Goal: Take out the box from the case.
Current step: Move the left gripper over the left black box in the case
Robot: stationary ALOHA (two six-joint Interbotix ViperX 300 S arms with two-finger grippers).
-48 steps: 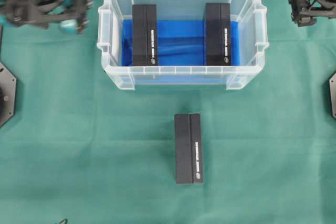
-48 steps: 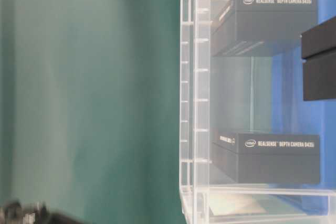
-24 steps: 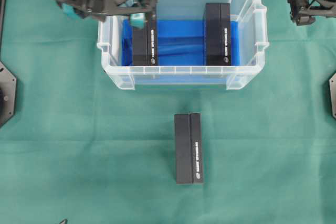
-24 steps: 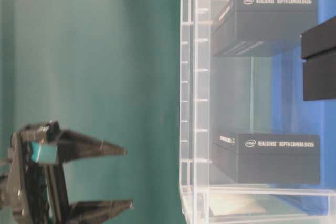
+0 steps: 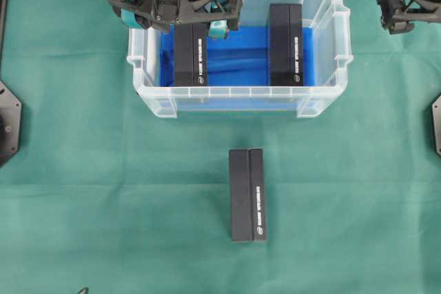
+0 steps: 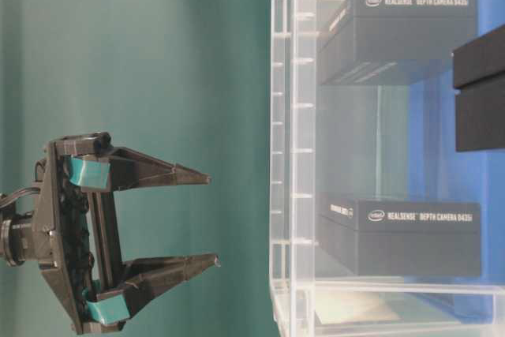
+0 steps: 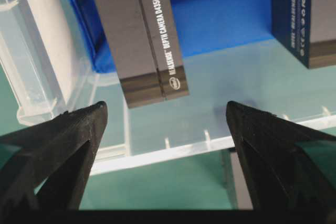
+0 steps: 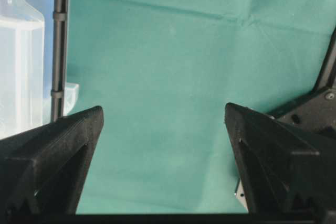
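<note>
Left gripper [image 5: 180, 24] hides far end of box [image 5: 190, 60]; case [image 5: 238, 92] clear.

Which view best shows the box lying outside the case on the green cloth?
The overhead view: the box outside the case lies whole and unobstructed in front of the case. The table-level view and the left wrist view show only part of that box; the right wrist view shows only a bit of the case and cloth.
</note>
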